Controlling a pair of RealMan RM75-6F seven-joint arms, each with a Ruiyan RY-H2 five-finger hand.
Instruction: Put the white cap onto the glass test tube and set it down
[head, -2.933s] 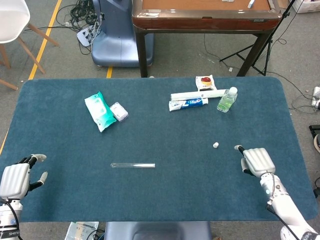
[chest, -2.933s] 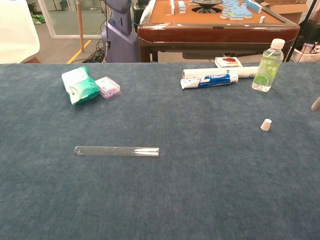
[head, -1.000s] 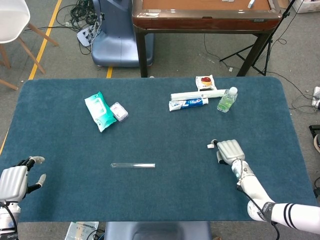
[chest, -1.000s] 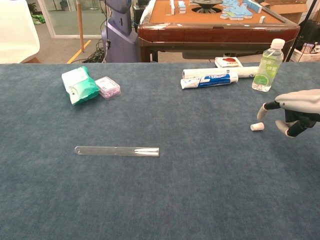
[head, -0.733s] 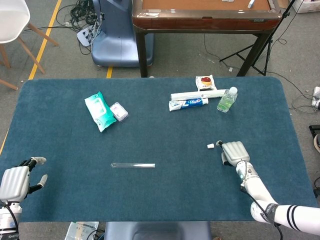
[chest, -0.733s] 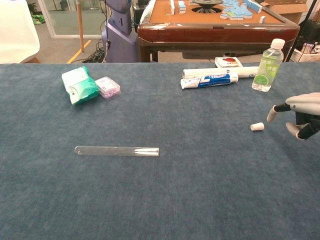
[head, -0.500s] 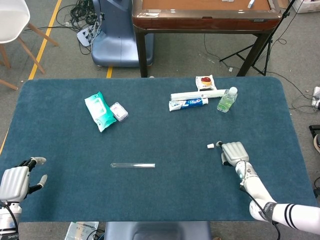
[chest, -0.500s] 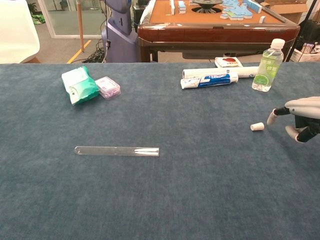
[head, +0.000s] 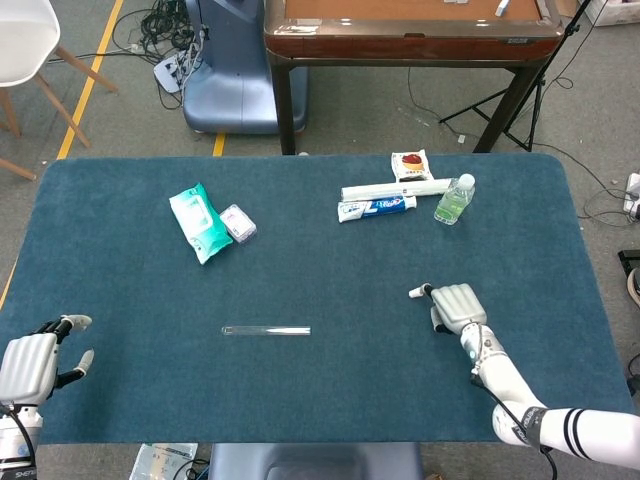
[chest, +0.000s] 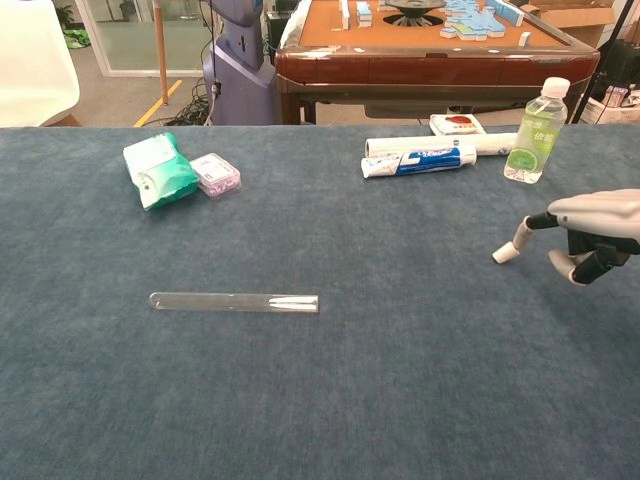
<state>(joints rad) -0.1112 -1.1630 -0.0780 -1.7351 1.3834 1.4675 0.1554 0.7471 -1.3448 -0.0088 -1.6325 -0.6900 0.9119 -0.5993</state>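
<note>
Small cap at a fingertip, glass tube lying bare mid-table.

At the table's near-left corner the left hand (head: 28, 362) rests with fingers apart and nothing in them. The clear glass test tube (chest: 233, 301) lies on its side on the blue felt table (head: 300, 400), well apart from both hands; it looks light, smooth and breakable, likely to roll, so a gentle grip around its middle seems safest. Further right, the small white cap (chest: 505, 252) sits tilted against an extended finger of the right hand (chest: 590, 230), touched rather than gripped. Being tiny and light, it should skid easily and wants a pinch across its sides.
</note>
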